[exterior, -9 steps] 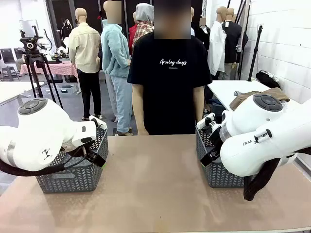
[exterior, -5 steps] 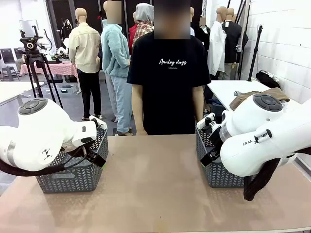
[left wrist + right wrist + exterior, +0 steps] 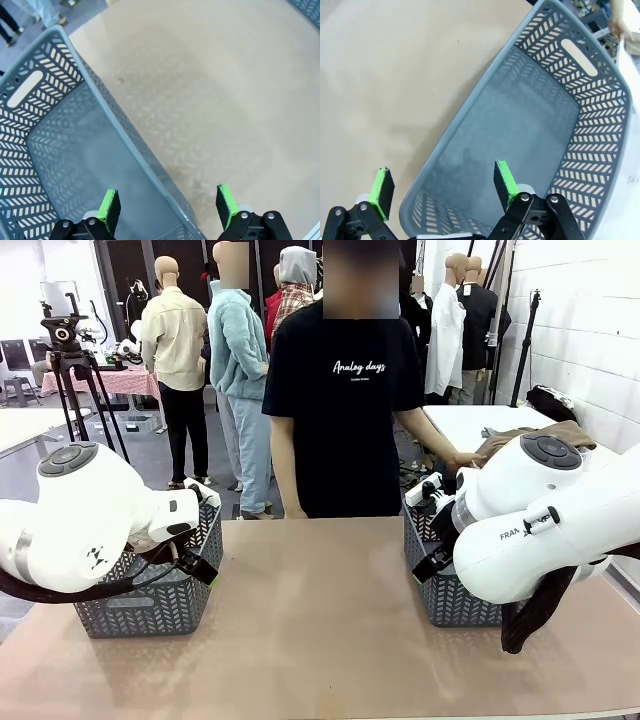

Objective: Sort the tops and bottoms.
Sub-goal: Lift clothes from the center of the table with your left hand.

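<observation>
Jaws on both arms stand wide apart, holding nothing. Left jaws straddle the long rim of the left basket (image 3: pixel 131 141), right jaws that of the right basket (image 3: pixel 470 107). Between the baskets the counter (image 3: pixel 320 630) lies open. A tan top (image 3: pixel 525 440) lies on the far table (image 3: pixel 470 425) under the person's hand (image 3: pixel 465 458), well apart from both jaws.

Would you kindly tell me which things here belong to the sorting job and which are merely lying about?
For the job: tan garment on the side table, by the person's hand; left basket; right basket, both seemingly empty.
Lying about: camera tripod; black item by the wall.
</observation>
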Available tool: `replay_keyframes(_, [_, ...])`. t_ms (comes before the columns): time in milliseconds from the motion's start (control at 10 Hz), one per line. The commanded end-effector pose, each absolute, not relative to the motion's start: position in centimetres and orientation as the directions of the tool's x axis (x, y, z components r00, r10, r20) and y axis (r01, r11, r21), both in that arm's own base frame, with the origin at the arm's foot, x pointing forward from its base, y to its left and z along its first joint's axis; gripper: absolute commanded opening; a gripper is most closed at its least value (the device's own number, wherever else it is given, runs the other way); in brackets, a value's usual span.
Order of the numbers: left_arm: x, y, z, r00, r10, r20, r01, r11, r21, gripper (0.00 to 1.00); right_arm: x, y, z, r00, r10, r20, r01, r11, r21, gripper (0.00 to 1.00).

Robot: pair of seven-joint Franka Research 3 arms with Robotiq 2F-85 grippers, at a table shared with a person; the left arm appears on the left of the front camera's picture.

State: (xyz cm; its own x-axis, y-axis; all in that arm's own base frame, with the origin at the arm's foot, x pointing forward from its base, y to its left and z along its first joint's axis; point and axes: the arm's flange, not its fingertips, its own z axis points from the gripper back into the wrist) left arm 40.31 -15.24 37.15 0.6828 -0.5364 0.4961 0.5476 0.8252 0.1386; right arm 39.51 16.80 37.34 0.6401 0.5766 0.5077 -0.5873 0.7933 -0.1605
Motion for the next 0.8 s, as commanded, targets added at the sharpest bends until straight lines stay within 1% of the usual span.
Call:
replay_keyframes(0, [40.34,-15.13,37.15,0.684,-0.535,0.496,0.546,0.826,0.138,1.00,39.52,16.79,37.34,0.640,0.576,0.508,-0.587,0.794,-0.160,1.00])
replay_keyframes(700, [40.34,-15.13,37.15,0.684,-0.535,0.496,0.546,0.826,0.138,1.00,39.52,16.79,37.34,0.640,0.576,0.508,-0.587,0.794,-0.160,1.00])
